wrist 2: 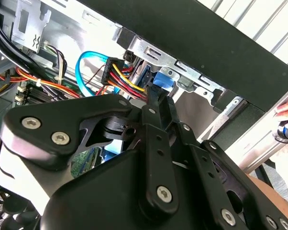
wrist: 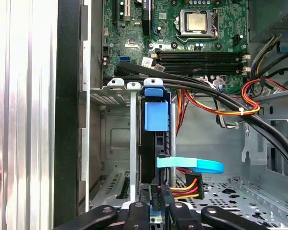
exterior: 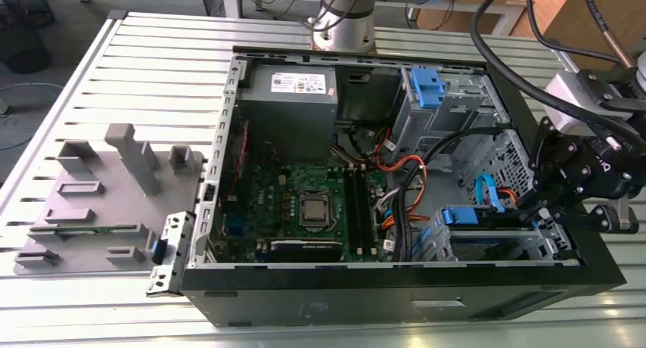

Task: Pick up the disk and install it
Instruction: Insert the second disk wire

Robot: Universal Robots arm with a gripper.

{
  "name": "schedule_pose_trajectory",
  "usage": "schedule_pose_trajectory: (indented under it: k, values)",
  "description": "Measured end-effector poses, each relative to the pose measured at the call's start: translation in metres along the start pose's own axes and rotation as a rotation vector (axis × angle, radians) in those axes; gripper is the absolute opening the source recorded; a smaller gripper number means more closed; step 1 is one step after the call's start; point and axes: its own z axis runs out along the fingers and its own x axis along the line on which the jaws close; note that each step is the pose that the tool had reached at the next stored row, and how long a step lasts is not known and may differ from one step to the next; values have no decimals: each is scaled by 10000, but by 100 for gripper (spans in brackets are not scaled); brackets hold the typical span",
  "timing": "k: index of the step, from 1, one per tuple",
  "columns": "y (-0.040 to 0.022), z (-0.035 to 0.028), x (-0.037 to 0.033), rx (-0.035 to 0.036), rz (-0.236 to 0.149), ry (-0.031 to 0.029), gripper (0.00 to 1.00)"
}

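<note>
My gripper [exterior: 533, 210] hangs over the lower drive bay [exterior: 495, 246] of the open computer case [exterior: 404, 302], at the corner on the exterior view's right, and I use that bay as my landmark. In the first wrist view my fingertips [wrist: 164, 191] sit close together on the rear edge of the disk [wrist: 156, 143], so I take them to be pinched onto it, though the contact itself is partly hidden by my own black linkage. The disk stands on edge inside the bay, its blue plastic bracket [wrist: 156, 115] facing up toward me, with the bay's metal walls just beside it. Touching the disk's rear end, right at my fingertips, are the power connector with red, yellow and black wires [wrist: 192, 184] and a light blue data cable [wrist: 196, 166] that loops out to the side of the bay. Beyond the bay, thick black cables [wrist: 206, 91] cross over toward the motherboard [wrist: 182, 33], where the bare processor [wrist: 196, 21] and the memory slots [wrist: 201, 60] lie. Farther from the bay, across at the same end of the case, stands the tall metal cage with its blue clip [exterior: 428, 87], and next to that the grey power-supply box [exterior: 293, 94]. Outside the case, well apart from the bay, a grey fixture block [exterior: 106, 204] rests on the slatted aluminium table [exterior: 151, 60].
</note>
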Motion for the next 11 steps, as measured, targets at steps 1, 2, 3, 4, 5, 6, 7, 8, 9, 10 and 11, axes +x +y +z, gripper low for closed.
schedule_pose_trajectory:
  k: [1, 2, 3, 4, 5, 6, 7, 8, 9, 10, 11]
  values:
    - [0, 4, 0, 0, 0, -1, 24]
    - [3, 8, 0, 2, 1, 0, 24]
    - [7, 13, 0, 4, 2, -1, 24]
    - [11, 17, 0, 6, 1, -1, 24]
    - [13, 19, 0, 7, 0, -1, 24]
    - [15, 20, 0, 8, -1, -1, 24]
    - [17, 21, 1, 8, -1, 0, 24]
    - [19, 23, 1, 8, -1, -1, 24]
    - [21, 24, 1, 8, 0, -1, 24]
    - [22, 26, 1, 8, 0, -2, 24]
    - [24, 28, 1, 8, 0, -2, 24]
